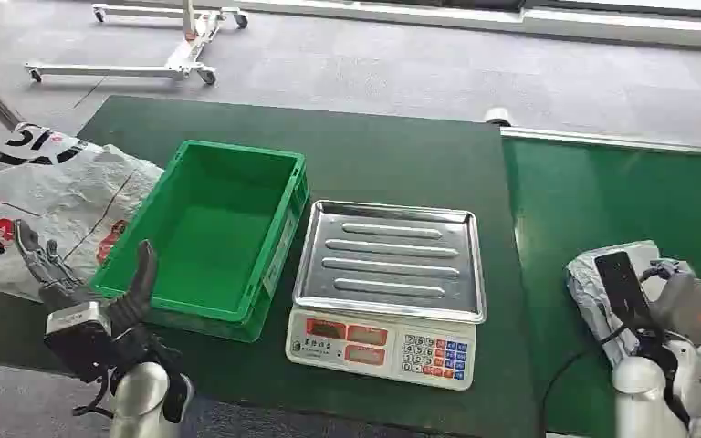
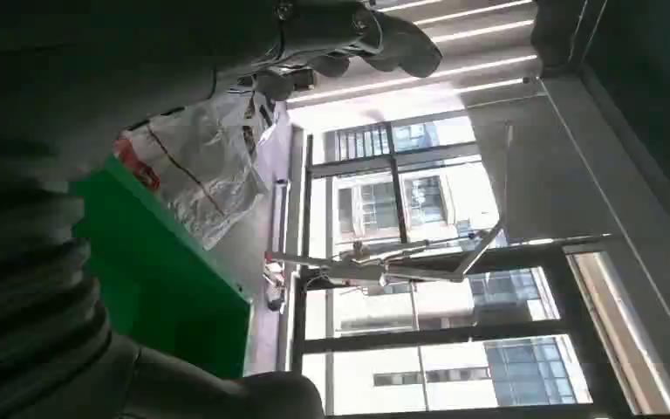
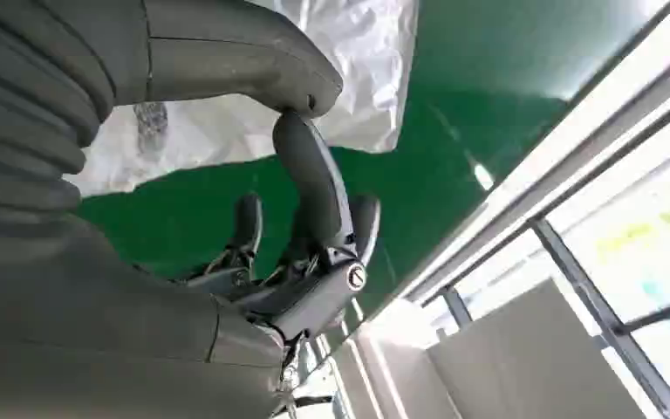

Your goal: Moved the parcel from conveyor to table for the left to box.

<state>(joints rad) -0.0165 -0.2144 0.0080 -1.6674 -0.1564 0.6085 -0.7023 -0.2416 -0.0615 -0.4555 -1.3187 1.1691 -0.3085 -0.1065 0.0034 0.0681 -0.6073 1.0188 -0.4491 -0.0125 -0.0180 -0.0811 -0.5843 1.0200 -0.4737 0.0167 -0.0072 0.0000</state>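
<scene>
The parcel (image 1: 593,278), a crumpled white plastic bag, lies on the green conveyor belt (image 1: 602,196) at the lower right. My right hand (image 1: 659,297) is over it with the thumb stretched across its top. In the right wrist view the thumb tip and a curled fingertip meet with nothing between them, and the parcel (image 3: 227,122) lies just behind. My left hand (image 1: 82,283) is raised at the front left corner of the green crate (image 1: 214,233), fingers spread and holding nothing. The left wrist view shows the crate (image 2: 157,279) beside that hand (image 2: 340,35).
A scale with a steel tray (image 1: 388,260) stands on the dark green table (image 1: 374,151) between crate and conveyor. A large printed white sack (image 1: 55,201) lies left of the crate. A wheeled metal frame (image 1: 146,55) stands on the floor behind.
</scene>
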